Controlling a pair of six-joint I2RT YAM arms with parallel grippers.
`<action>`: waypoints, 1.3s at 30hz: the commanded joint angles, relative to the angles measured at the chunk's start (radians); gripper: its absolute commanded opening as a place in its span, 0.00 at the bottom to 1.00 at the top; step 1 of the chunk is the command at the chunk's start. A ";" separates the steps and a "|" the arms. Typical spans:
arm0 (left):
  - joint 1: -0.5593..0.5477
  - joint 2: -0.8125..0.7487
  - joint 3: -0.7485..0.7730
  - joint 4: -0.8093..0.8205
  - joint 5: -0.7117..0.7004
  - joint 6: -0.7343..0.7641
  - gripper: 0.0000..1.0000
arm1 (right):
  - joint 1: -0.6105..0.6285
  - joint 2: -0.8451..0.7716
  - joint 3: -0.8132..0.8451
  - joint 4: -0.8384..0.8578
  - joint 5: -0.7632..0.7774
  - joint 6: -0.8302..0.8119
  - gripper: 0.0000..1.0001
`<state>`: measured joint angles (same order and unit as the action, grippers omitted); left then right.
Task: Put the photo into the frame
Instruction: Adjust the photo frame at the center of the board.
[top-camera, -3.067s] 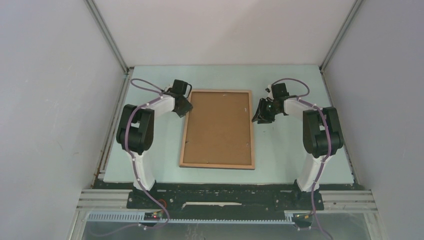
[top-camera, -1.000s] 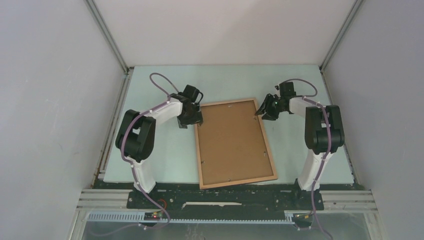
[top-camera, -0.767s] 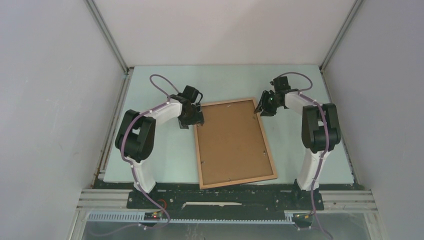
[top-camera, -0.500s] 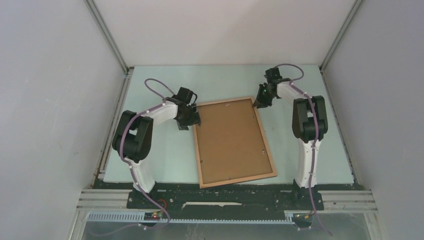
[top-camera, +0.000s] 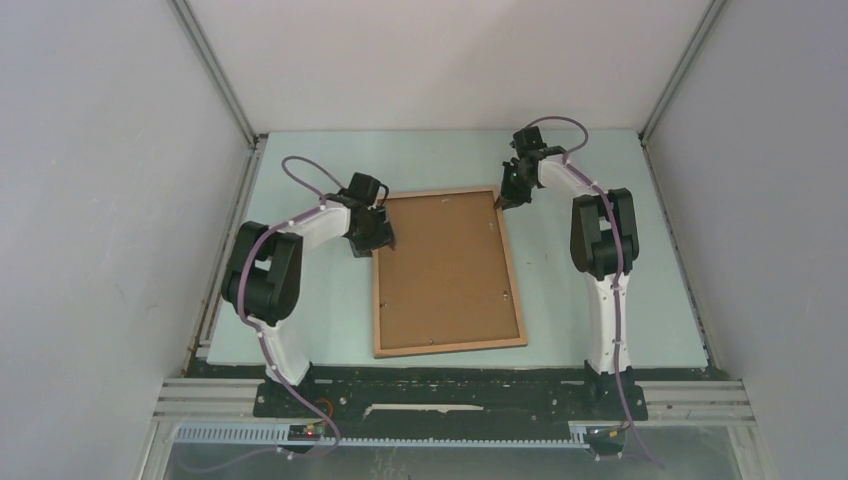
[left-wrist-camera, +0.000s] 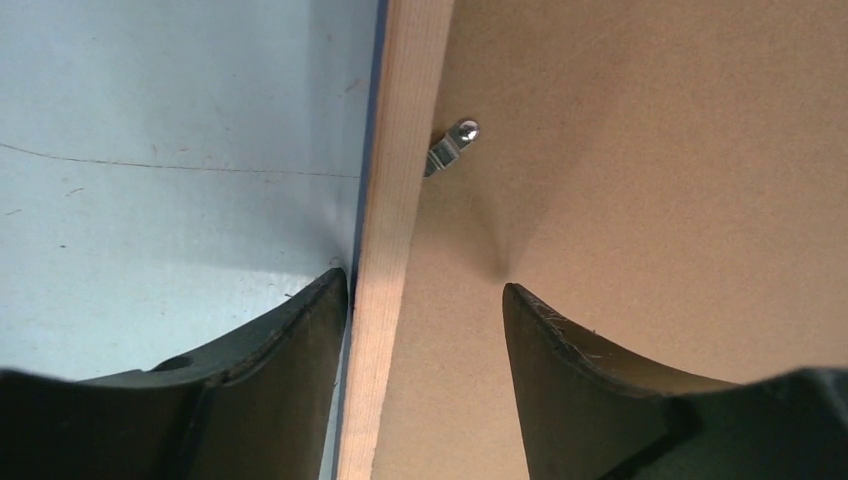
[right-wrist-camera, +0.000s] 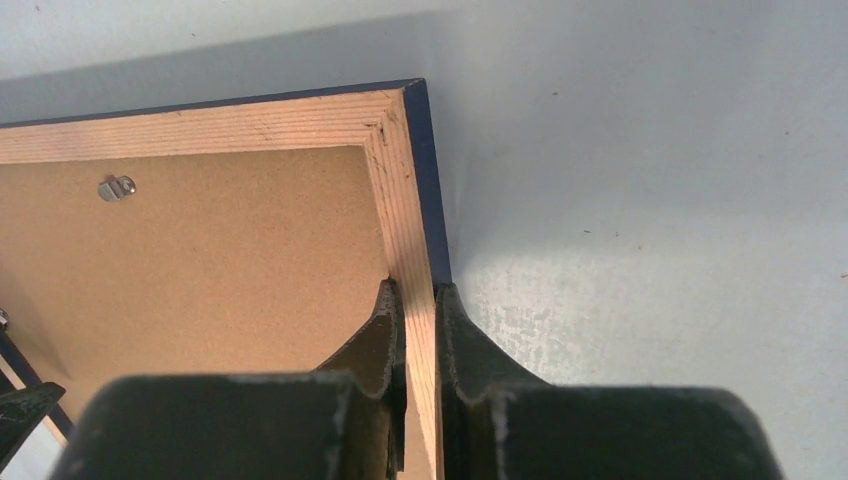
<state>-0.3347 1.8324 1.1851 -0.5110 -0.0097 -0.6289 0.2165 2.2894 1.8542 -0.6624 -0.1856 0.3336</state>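
Though overhead hides it, right gripper (right-wrist-camera: 418, 295) pinches the frame (right-wrist-camera: 200, 125) rail; left gripper (left-wrist-camera: 425, 283) straddles it, open.

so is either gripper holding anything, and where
The right gripper pinches the frame by its right rail, just short of the far corner. The left gripper straddles the left rail with jaws open, gripping nothing.
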 joint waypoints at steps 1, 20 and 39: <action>0.045 -0.018 0.050 -0.027 -0.028 -0.004 0.64 | -0.006 -0.024 -0.017 0.004 0.009 -0.017 0.05; 0.076 0.106 0.195 -0.103 -0.045 -0.004 0.62 | -0.026 -0.027 -0.069 0.059 -0.070 -0.019 0.05; 0.062 0.183 0.284 -0.171 -0.089 -0.040 0.62 | -0.034 -0.037 -0.095 0.084 -0.104 -0.015 0.05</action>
<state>-0.2661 1.9884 1.4132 -0.6849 -0.0731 -0.6514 0.1894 2.2704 1.7844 -0.5785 -0.2955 0.3042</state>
